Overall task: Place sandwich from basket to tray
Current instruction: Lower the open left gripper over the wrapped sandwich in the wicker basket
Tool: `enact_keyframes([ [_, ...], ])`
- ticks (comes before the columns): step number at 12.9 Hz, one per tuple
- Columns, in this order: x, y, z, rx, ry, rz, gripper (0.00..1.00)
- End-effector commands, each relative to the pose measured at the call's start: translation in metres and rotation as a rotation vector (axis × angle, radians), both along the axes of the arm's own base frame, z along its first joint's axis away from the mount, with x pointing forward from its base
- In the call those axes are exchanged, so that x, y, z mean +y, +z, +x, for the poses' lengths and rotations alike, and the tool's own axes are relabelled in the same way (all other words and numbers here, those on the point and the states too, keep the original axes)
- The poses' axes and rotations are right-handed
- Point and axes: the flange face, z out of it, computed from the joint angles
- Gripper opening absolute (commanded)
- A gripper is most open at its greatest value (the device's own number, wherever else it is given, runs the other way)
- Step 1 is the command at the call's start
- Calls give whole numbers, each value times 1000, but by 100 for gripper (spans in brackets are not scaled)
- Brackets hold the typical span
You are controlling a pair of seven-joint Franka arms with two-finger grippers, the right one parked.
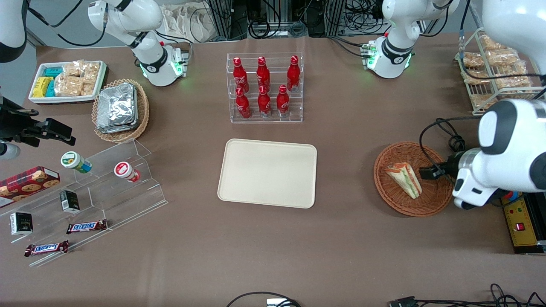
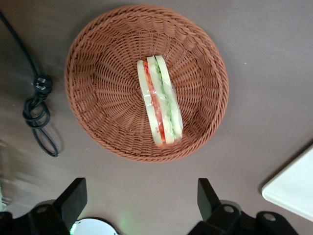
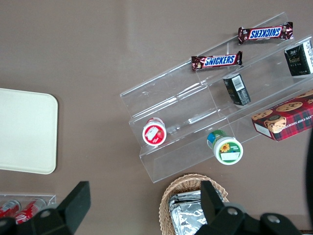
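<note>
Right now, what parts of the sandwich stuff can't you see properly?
- Front view: the gripper hides part of the basket's rim.
- Front view: a black cable crosses the basket's rim.
- Left wrist view: the sandwich shows only its edge; the tray is cut off by the picture's edge.

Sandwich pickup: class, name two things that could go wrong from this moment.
1. The sandwich lies on edge near the basket's middle; the open gripper, hovering above, might catch the wicker rim.
2. The black cable lies coiled beside the basket, so the arm could perhaps snag it on the way to the tray.
</note>
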Motion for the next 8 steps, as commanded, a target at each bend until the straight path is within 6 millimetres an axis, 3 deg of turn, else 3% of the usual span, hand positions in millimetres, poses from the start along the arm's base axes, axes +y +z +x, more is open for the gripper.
enact_keyframes([
  [1,-1,-44,13,25,23,10,100],
  [4,6,-93,10,6,39,2,100],
  [8,3,-125,6,33,53,-5,100],
])
